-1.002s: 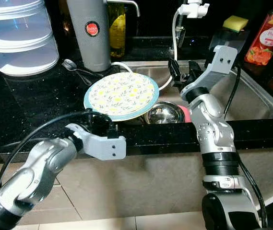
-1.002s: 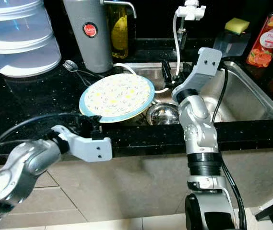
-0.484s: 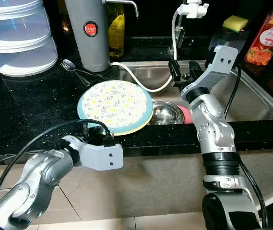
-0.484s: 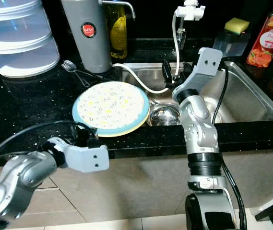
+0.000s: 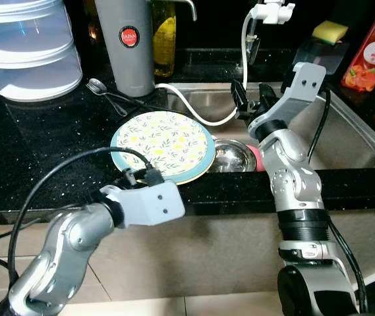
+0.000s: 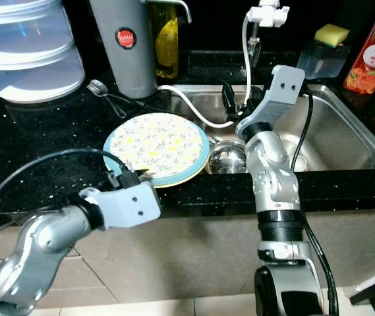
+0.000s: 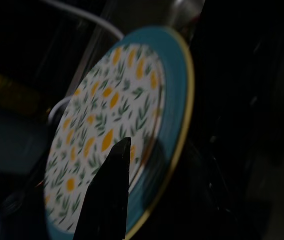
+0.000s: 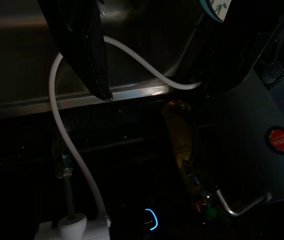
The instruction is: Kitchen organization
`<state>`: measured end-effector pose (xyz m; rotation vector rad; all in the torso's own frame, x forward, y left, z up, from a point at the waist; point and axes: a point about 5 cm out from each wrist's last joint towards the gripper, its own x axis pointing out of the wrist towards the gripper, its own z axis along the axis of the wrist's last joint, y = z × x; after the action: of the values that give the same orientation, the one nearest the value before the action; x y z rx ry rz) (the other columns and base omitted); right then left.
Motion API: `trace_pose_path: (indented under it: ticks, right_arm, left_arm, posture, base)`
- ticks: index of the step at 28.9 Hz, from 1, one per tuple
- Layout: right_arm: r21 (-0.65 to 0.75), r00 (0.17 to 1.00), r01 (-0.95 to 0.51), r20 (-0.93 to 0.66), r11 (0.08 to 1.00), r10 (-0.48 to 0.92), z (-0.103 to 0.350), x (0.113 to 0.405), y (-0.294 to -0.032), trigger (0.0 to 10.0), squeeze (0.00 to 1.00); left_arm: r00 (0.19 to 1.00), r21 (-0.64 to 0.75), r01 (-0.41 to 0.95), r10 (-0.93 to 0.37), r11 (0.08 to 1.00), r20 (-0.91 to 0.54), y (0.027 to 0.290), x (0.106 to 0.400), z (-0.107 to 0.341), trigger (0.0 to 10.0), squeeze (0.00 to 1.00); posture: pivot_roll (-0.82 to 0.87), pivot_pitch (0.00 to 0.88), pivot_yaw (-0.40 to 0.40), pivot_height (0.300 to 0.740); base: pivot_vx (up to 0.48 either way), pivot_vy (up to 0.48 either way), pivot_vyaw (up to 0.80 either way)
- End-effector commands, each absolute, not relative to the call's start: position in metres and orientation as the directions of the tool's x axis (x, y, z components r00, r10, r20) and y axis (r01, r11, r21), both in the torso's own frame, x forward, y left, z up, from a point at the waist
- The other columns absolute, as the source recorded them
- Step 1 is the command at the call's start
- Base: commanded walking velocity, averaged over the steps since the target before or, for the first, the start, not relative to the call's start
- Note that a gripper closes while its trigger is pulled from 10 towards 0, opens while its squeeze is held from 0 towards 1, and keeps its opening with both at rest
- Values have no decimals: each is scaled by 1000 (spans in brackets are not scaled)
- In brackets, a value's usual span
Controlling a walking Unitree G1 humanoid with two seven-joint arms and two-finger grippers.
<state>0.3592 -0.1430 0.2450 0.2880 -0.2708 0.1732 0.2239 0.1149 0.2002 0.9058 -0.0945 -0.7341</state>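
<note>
Teal-rimmed plate (image 5: 164, 145) with yellow leaf print, left fingers' (image 7: 109, 192) spread indiscernible.

Head eyes look down at counter; both share plate (image 5: 163, 145).

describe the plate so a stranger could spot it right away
Find the steel sink in the black counter. At its left edge lies the plate, partly overhanging a steel bowl. It alone has a teal rim with yellow-and-green leaves.

A round plate (image 5: 165, 145) with a teal rim and a yellow-and-green leaf pattern lies on the black countertop (image 5: 35, 151). Its right edge overhangs the steel sink (image 5: 345, 141).
</note>
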Motion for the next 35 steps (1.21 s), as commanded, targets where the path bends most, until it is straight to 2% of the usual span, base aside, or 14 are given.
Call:
trace_pose_path:
  ticks: [1, 4, 5, 6, 8, 11, 15, 16, 18, 22, 25, 27, 30, 35]
  right_arm:
    - [251, 951, -203, 280, 946, 130, 243, 360, -143, 10000, 0]
    - [251, 951, -203, 281, 946, 130, 243, 360, -143, 10000, 0]
    - [251, 951, -203, 281, 946, 130, 243, 360, -143, 10000, 0]
    - [250, 951, -204, 281, 946, 131, 243, 361, -143, 10000, 0]
    - [250, 951, -204, 281, 946, 131, 244, 361, -143, 10000, 0]
    - [250, 950, -206, 283, 946, 132, 244, 362, -143, 10000, 0]
    - [245, 948, -208, 288, 947, 134, 246, 363, -142, 10000, 0]
    - [245, 948, -208, 288, 947, 134, 246, 363, -142, 10000, 0]
    - [190, 941, -216, 301, 958, 153, 249, 362, -141, 10000, 0]
    - [-55, 931, -240, 268, 969, 246, 250, 363, -136, 10000, 0]
    - [-179, 930, -313, 143, 933, 339, 239, 364, -136, 10000, 0]
    - [-188, 926, -340, 104, 922, 363, 235, 364, -136, 10000, 0]
    - [-76, 915, -403, 7, 912, 404, 222, 362, -142, 10000, 0]
    - [-40, 909, -416, -11, 908, 416, 219, 361, -144, 10000, 0]
  left_arm:
    - [734, 727, 548, -654, 414, -180, 110, 220, 209, 10000, 0]
    - [667, 617, 620, -740, 484, -90, 101, 210, 226, 10000, 0]
    - [667, 617, 620, -740, 484, -90, 101, 210, 226, 10000, 0]
    - [668, 550, 632, -744, 546, -29, 100, 213, 234, 10000, 0]
    - [672, 531, 632, -740, 565, -12, 101, 215, 237, 10000, 0]
    - [711, 438, 610, -700, 661, 67, 104, 224, 245, 10000, 0]
    - [917, 264, 360, -392, 895, 79, 135, 267, 245, 10000, 0]
    - [917, 264, 360, -392, 895, 79, 135, 267, 245, 10000, 0]
    - [974, 21, 204, -206, 979, 94, 155, 288, 252, 10000, 0]
    - [986, -289, 161, -139, 944, 94, 156, 301, 263, 10000, 0]
    - [992, -412, 121, -101, 903, 72, 153, 307, 273, 10000, 0]
    - [994, -435, 111, -94, 894, 61, 152, 309, 276, 10000, 0]
    - [999, -508, 17, -31, 861, -20, 160, 313, 277, 10000, 0]
    - [998, -530, -29, -4, 847, -60, 165, 315, 274, 10000, 0]
  posture:
    - [231, 23, -41, 740]
    - [230, 22, -43, 740]
    - [230, 22, -43, 740]
    - [230, 19, -45, 740]
    - [230, 19, -45, 740]
    - [229, 16, -47, 740]
    - [227, 11, -50, 740]
    - [227, 11, -50, 740]
    - [224, 9, -50, 740]
    - [219, 8, -41, 740]
    - [217, 7, -37, 740]
    - [217, 7, -37, 740]
    - [219, 0, -35, 740]
    - [219, 0, -35, 740]
  base:
    - [0, 0, 0]
    - [0, 0, 0]
    - [0, 0, 0]
    - [0, 0, 0]
    - [0, 0, 0]
    - [0, 0, 0]
    - [0, 0, 0]
    - [0, 0, 0]
    - [0, 0, 0]
    - [0, 0, 0]
    - [0, 0, 0]
    - [0, 0, 0]
    - [0, 0, 0]
    - [0, 0, 0]
